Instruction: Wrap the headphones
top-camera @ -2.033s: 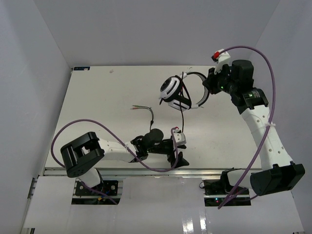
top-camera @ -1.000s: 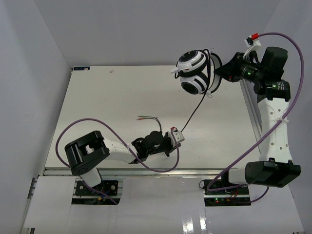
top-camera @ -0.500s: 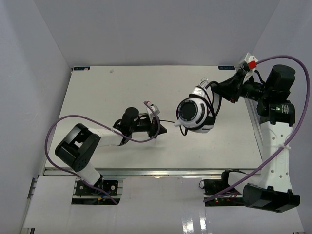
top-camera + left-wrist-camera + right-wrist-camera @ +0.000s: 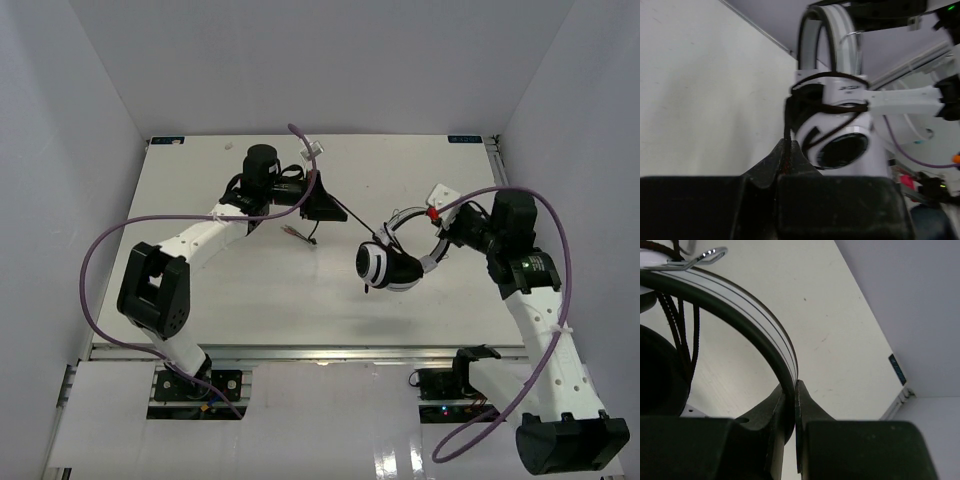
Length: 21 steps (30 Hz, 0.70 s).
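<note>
The headphones (image 4: 388,268) hang over the tabletop (image 4: 200,290), their headband clamped in the right fingers (image 4: 775,402). From the cups, the cable (image 4: 352,221) runs taut, far and leftward, into the left fingers (image 4: 767,165), which are clamped on it. The left arm is probably the winding arm.

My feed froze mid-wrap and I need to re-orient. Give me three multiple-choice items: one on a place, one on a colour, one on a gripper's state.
1. The right gripper holds the white over-ear headphones by: A ear cup; B white headband; C ear pad.
2. The thin cable at the left gripper is: A black; B purple; C white.
3. The left gripper is: A open; B shut on nothing; C shut on the cable.

B: the band sits between its fingers.
A: it shows black in the left wrist view.
C: the cable runs into its closed tips.
</note>
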Motion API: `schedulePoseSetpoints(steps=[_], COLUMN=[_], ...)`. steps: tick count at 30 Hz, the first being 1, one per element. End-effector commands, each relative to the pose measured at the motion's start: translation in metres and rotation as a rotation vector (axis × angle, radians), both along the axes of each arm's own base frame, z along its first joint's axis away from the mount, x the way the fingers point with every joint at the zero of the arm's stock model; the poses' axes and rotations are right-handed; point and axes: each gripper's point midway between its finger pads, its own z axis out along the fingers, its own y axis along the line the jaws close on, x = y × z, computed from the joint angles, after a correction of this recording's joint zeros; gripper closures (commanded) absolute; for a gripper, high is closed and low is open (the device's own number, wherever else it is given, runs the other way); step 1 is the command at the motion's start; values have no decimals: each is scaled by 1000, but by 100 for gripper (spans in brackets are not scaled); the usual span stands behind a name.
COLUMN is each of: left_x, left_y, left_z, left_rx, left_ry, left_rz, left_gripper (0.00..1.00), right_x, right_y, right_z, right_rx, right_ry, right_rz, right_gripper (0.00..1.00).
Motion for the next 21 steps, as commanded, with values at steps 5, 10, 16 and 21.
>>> schedulePoseSetpoints(steps=[5,10,16,21], left_x=[-49,-57,-58,-53], left_y=[-28,-49,-56,-59], left_z=[47,49,45,30], left_rx=[-42,-48,-46,-16], left_ry=[290,360,339,263], left_rz=[-137,-95,17,125], left_gripper=[100,100,93,68], right_x=[50,76,89,96], right_y=[5,-6,7,29], right_z=[34,36,28,43], right_rx=[-80,107,322,468], right_ry=[-310,-258,-73,51], right_rz=[-396,-651,-760,-724], right_gripper=[92,92,92,92])
